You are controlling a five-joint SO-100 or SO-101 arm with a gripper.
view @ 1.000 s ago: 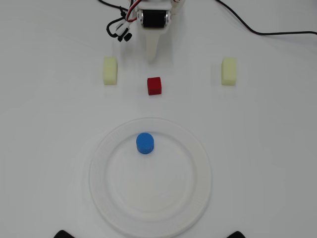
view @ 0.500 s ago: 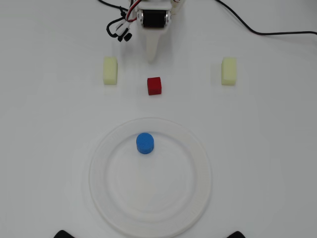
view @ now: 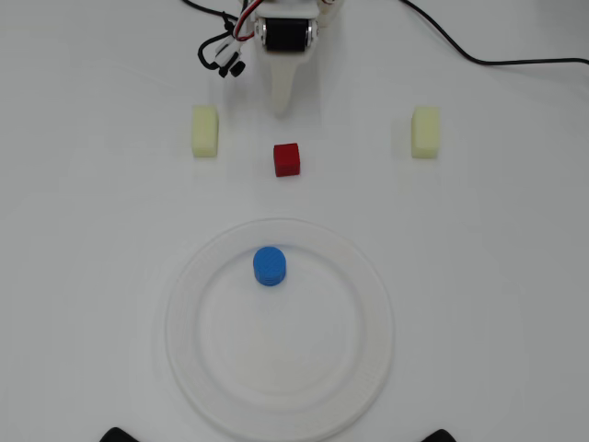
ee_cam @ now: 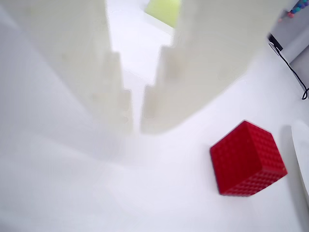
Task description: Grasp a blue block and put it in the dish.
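1. Claw (ee_cam: 136, 126): in the wrist view its two white fingers stand almost together, a thin slit between them, holding nothing.
2. Only the wrist view shows that slit; overhead, the claw (view: 281, 109) is one pale wedge.
3. One red cube (view: 287, 158) lies just below it overhead, apart.
4. Two pale yellow blocks (view: 204, 131) (view: 424, 132) flank it.
5. One blue block (view: 270, 265) sits upright inside the one white dish (view: 198, 285), seen whole only overhead.

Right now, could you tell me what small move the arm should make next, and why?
Probably none beyond staying parked: the blue block already sits inside the dish, and the gripper is empty, nearly closed, well away beyond the red cube.
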